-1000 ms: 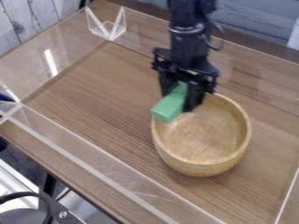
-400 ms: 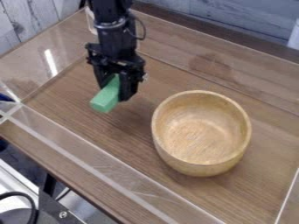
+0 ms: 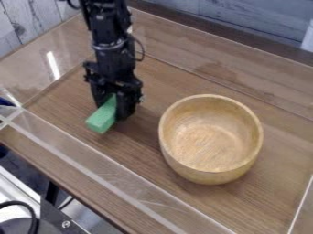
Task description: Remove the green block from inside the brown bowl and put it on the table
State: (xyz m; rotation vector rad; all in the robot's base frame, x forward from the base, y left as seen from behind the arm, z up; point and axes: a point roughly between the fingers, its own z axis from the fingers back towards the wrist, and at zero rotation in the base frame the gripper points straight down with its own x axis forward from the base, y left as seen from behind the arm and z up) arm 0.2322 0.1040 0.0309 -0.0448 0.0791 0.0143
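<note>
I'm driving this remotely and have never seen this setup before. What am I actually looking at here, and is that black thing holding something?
This is one camera view, looking down at an angle onto a wooden table edged by clear plastic walls. The black thing is a robot arm reaching down from above; at its tip is the gripper, a two-fingered claw. It is shut on the green block, holding it low over the table, or perhaps just touching it. To the right sits the brown bowl, which looks empty.
</note>
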